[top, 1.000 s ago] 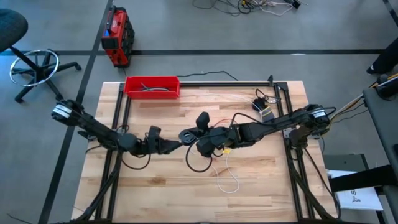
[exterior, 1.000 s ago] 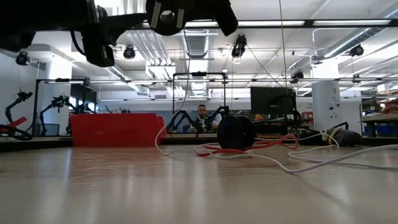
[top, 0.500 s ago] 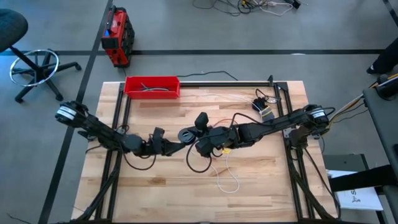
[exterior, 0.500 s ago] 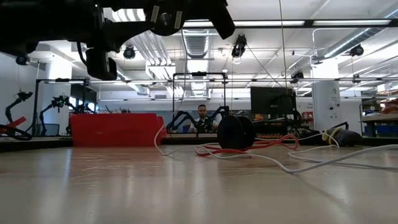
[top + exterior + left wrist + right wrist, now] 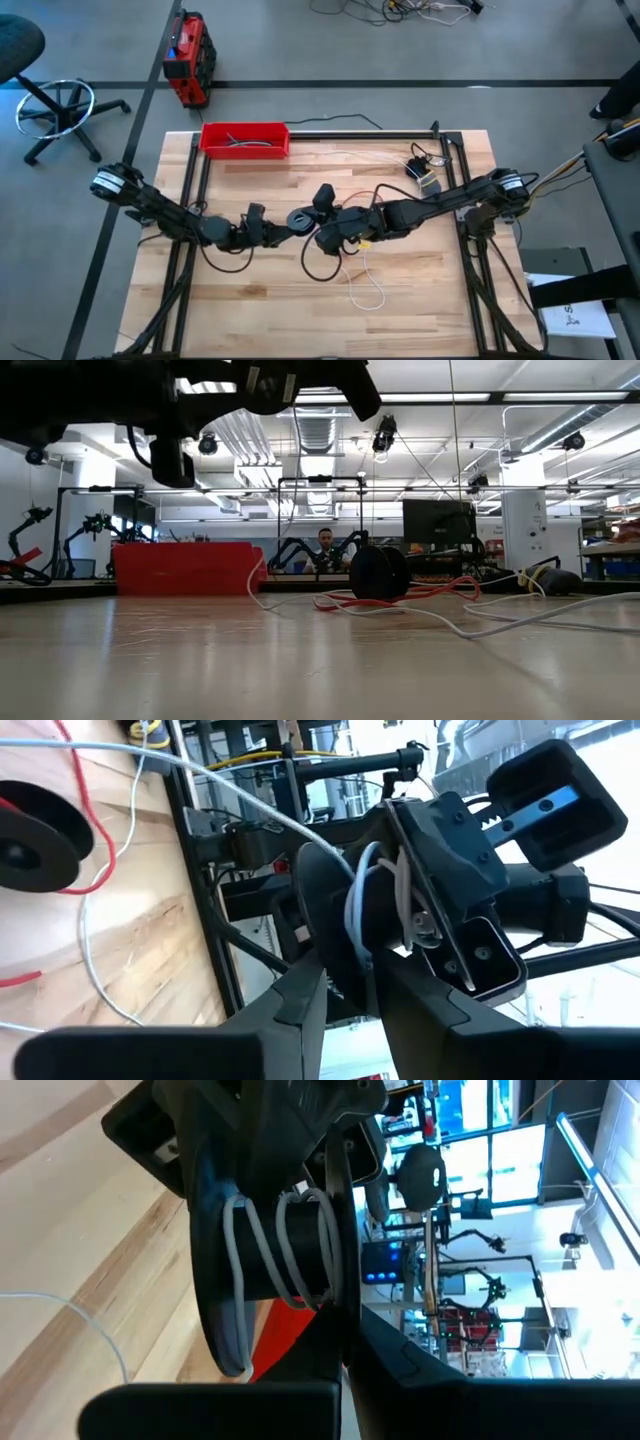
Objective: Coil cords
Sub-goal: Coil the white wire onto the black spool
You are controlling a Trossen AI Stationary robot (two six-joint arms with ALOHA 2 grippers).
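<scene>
Both claws meet mid-desk [image 5: 400,300], the left claw [image 5: 285,228] and right claw [image 5: 322,238] each clamped on the black disc [image 5: 299,217], seemingly steadying it so the white cord [image 5: 262,1245] wraps on while its slack trails nearer.

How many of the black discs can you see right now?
2. The raised disc is between left gripper and right gripper, white cord wound on it; the standing disc is on the table beyond it, by the red cord.

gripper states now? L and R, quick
Left gripper: closed on the black spool, which is wound with white cord.
Right gripper: closed on the black spool too.
</scene>
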